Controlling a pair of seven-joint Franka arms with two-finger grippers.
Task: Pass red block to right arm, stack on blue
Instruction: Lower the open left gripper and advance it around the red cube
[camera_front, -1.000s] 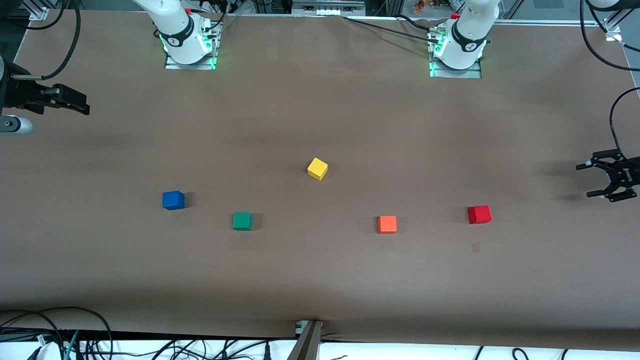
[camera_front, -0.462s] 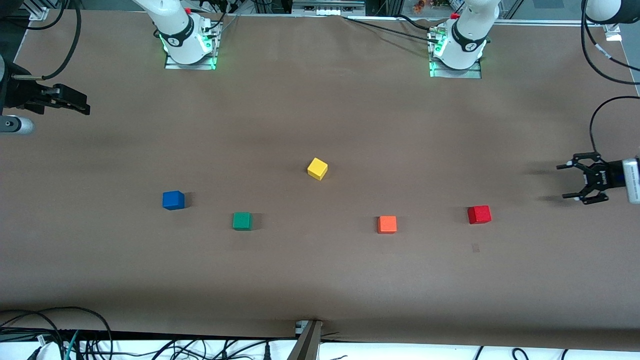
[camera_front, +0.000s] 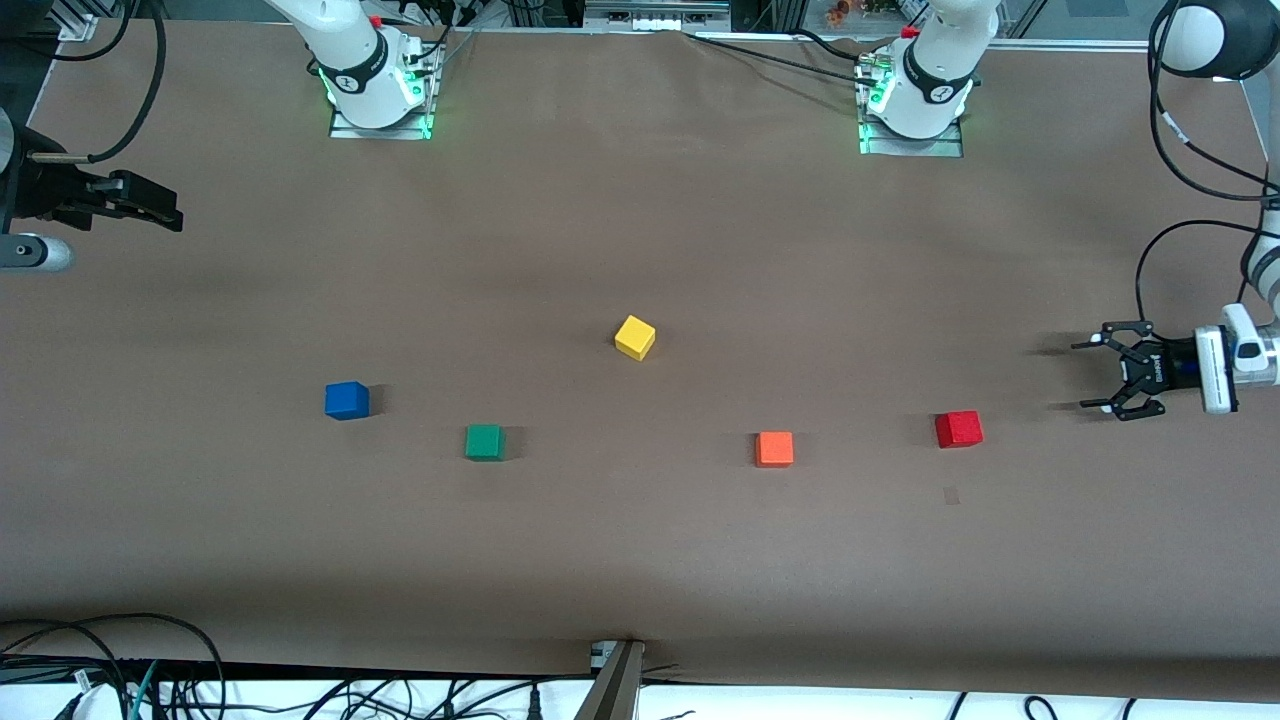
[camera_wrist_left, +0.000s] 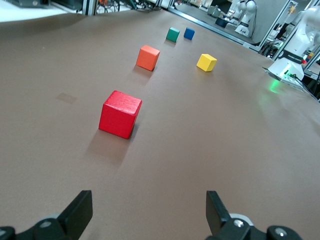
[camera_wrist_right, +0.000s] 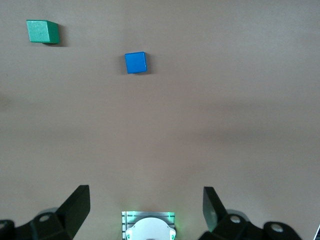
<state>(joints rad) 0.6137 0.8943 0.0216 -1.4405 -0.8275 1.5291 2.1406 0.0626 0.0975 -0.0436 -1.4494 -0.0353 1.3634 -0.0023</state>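
The red block (camera_front: 958, 429) sits on the brown surface (camera_front: 640, 560) toward the left arm's end, untouched, with the orange cube (camera_front: 774, 449) beside it toward the middle and slightly nearer the front camera; in the left wrist view the red block (camera_wrist_left: 120, 114) lies ahead of the fingers with a clear stretch of surface between them. The left pincer (camera_front: 1100, 376) hangs low over the surface near the red block, apart from it, its 2 clawed fingers spread wide and holding nothing; the left wrist view shows 1 black fingertip (camera_wrist_left: 80, 212) at each side of the frame with bare surface between.

The blue cube (camera_front: 346, 400) rests toward the right arm's end of the surface, with the green cube (camera_front: 484, 442) beside it and a little nearer the front camera; the yellow cube (camera_front: 635, 337) stands near the middle, farther from that camera than the other 4 cubes, turned at an angle.

The right pincer (camera_front: 165, 214) waits at the edge of the surface at the right arm's end, well apart from the blue cube; in the right wrist view its fingers (camera_wrist_right: 77, 205) stand wide, empty, with the blue cube (camera_wrist_right: 135, 62) and green cube (camera_wrist_right: 43, 31) visible on the surface.
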